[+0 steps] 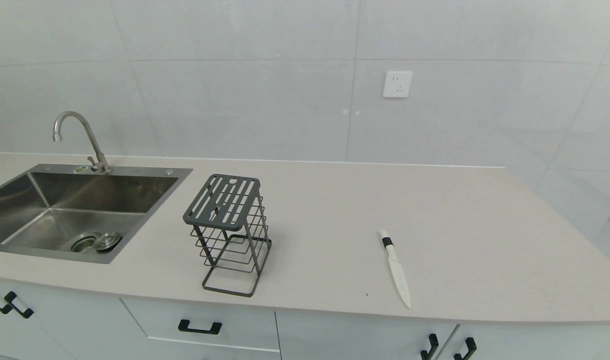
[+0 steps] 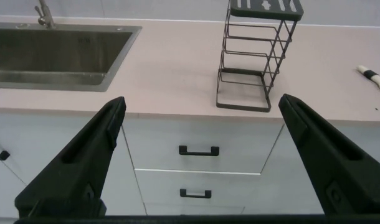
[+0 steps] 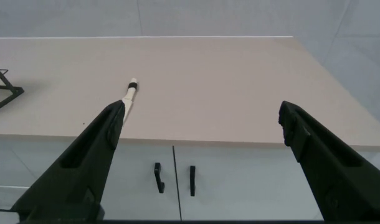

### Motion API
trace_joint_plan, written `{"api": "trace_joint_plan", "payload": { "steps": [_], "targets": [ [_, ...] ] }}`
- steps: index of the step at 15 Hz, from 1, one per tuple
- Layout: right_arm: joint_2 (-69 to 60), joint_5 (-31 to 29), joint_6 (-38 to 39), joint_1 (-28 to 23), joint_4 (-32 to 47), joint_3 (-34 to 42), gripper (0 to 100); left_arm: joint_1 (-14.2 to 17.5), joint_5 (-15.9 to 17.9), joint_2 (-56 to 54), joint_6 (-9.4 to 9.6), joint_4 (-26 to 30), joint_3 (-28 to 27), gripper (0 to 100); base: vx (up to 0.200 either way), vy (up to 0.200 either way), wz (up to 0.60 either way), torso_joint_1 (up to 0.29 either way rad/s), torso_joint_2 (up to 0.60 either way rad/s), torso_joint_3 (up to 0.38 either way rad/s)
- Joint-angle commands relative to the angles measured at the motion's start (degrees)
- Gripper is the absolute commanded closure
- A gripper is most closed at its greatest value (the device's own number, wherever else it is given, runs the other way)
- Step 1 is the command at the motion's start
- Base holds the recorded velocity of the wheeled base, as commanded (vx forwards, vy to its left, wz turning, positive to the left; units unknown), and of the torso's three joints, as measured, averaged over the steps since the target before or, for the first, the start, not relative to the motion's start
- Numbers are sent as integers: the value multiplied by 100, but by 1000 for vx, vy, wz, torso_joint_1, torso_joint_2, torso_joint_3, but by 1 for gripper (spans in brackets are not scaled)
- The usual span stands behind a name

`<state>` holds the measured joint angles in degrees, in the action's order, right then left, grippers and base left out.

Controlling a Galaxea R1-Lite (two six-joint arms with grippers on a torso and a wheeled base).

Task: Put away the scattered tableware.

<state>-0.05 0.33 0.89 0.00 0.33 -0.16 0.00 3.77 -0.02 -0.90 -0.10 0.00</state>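
Both the left gripper (image 2: 202,102) and right gripper (image 3: 202,107) are wide open; a white knife (image 1: 395,266) lies right of the dark wire rack (image 1: 230,235).

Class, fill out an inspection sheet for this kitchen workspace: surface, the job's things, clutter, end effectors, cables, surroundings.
Surface: pale countertop, with a sink set in at its left end.
Job's things: white knife lying flat near the front edge; dark wire rack with a slotted top standing upright between sink and knife, apart from both.
Clutter: nothing seen.
End effectors: left end effector open, facing the rack; right end effector open, facing the knife; both hold nothing.
Cables: nothing seen.
Surroundings: tiled wall with a socket, faucet behind the sink, drawers with black handles below.
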Motion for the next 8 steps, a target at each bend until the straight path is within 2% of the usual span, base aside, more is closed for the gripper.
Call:
{"api": "trace_joint_plan", "payload": {
  "steps": [1,8],
  "targets": [
    [5,2,-1,0,2,-2,0,0,1,2,-6,1,0,0,200,0,0,-2,-2,12],
    [14,2,-1,0,2,-2,0,0,-8,2,-24,-8,0,0,0,0,0,7,5,-2]
  ]
}}
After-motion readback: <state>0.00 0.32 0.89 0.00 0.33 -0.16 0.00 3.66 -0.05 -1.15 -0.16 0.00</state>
